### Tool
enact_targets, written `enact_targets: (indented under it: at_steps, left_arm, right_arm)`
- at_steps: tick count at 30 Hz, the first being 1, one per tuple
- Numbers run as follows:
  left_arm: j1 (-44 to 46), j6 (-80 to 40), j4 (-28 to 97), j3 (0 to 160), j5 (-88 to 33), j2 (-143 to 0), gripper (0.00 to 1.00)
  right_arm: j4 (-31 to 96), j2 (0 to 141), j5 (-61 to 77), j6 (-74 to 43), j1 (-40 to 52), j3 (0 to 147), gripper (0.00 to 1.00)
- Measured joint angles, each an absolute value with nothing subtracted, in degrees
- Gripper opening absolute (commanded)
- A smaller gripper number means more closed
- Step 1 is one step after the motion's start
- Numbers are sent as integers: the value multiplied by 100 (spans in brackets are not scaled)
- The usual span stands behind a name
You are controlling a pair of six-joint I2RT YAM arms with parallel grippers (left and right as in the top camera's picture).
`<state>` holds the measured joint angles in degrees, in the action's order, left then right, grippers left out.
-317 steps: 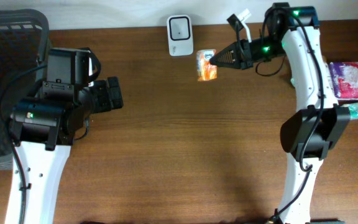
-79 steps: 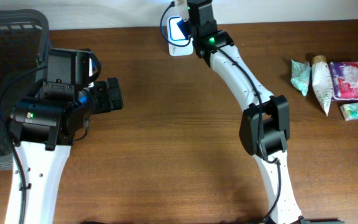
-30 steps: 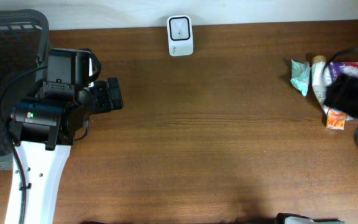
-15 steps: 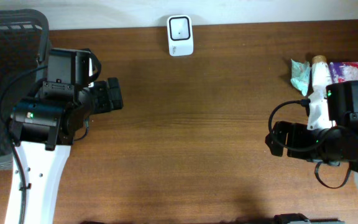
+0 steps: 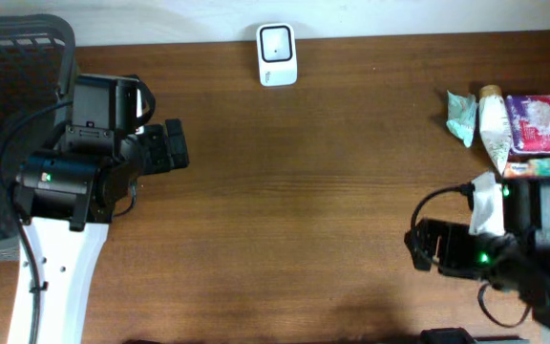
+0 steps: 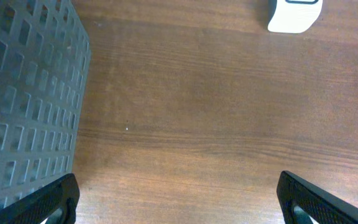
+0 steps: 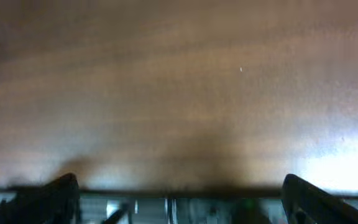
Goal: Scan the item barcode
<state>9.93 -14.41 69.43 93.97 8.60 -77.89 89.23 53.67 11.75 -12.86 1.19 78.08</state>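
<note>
The left pincer (image 6: 178,180) stands wide open over bare wooden worktop (image 5: 304,191), with nothing between its dark fingers (image 6: 55,198). It is just beside the dark mesh basket (image 6: 23,93) that fills the left of its view. From overhead, this pincer (image 5: 175,148) points right, and the basket (image 5: 27,38) sits at the far left corner.

The right pincer (image 7: 179,180) is also spread wide and empty, with only the table's edge and blurred gear beyond it showing between its fingers (image 7: 55,193). From overhead, it sits low on the right side (image 5: 418,247), pointing left.

The white barcode scanner (image 5: 277,54) stands at the far edge, well apart from both arms.

The orange packet (image 5: 516,170) lies on the worktop at the right, partly hidden by the right arm. It is grouped with a teal packet (image 5: 460,115), a white tube (image 5: 492,129) and a purple pack (image 5: 539,122) — neither pincer touches any of them.
</note>
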Motion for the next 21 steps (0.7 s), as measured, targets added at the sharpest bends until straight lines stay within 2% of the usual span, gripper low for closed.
enact_targets:
  at_steps: [9,13,21]
  left_arm:
    - [993,-1441,6945,9397,860,-7791,99]
    - [993,-1441,6945,9397,860,-7789,99]
    - [993,-1441,6945,9397,860,-7789,99]
  right_arm:
    - [5752,3479,1194,-292,121,5428,99]
    - [3988,2703,1223,40,121,3900,99]
    - [2309,1817,1376,104,123,2397,99]
